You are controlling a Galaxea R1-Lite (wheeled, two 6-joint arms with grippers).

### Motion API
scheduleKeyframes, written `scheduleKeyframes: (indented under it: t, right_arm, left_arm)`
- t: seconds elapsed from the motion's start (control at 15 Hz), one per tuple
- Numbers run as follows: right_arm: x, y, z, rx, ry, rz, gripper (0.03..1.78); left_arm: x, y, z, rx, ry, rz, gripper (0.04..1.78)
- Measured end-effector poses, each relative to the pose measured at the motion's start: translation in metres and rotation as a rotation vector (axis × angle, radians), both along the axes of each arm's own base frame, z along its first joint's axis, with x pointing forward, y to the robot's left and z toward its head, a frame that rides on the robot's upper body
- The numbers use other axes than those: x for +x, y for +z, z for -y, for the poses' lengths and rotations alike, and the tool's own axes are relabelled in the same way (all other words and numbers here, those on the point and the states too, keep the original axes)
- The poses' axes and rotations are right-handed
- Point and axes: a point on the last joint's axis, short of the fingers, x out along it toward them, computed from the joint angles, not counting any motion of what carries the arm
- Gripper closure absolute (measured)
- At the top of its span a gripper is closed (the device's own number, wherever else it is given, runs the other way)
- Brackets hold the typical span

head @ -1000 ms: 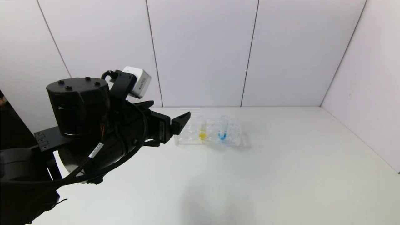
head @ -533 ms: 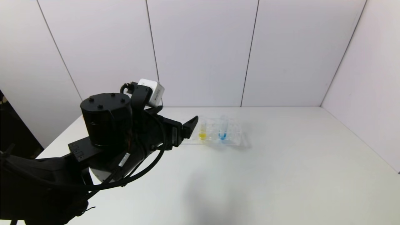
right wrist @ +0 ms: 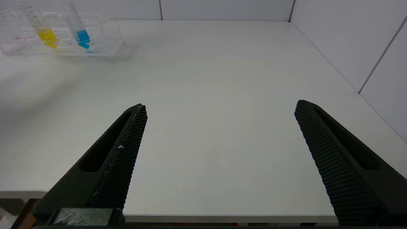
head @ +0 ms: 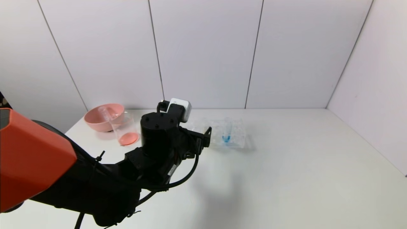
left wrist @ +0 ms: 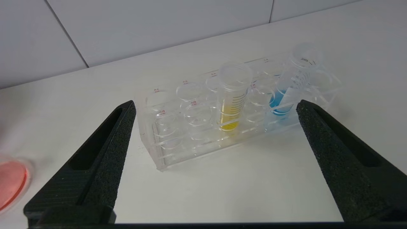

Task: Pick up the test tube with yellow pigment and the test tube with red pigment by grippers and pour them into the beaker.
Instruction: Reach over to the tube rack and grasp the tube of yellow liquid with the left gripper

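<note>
The test tube with yellow pigment (left wrist: 233,95) stands upright in a clear rack (left wrist: 178,143), also seen as test tube with yellow pigment (right wrist: 46,31) from the right wrist. My left gripper (left wrist: 216,106) is open, a short way in front of the rack and higher than it, empty. In the head view the left gripper (head: 206,135) hides that tube. The beaker (head: 125,128) stands at the back left with red liquid at its bottom. The test tube with red pigment is out of view. My right gripper (right wrist: 219,106) is open and empty over the table's near edge.
A tube with blue liquid (head: 226,132) leans in the rack (head: 238,140), beside the yellow one. A pink bowl (head: 95,122) behind the beaker holds a clear tube (head: 105,112). White walls close the table at the back and right.
My left arm has swung forward and down towards the rack, uncovering the pink bowl and the beaker. Its gripper now covers the yellow tube in the head view and has stayed open.
</note>
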Motion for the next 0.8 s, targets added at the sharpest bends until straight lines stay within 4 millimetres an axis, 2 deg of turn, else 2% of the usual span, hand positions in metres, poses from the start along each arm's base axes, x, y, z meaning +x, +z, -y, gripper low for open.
scheduleKeyframes:
  t: [0.53,0.8]
  right_arm:
    - [0.000,0.000,0.000,0.000,0.000,0.000,0.11]
    - [0.000,0.000,0.000,0.000,0.000,0.000,0.11]
  left_arm:
    - [0.031,-0.015,0.030,-0.043,0.008,-0.002,0.06]
    - [0.051,-0.025,0.031,-0.055,0.036,-0.012,0.06]
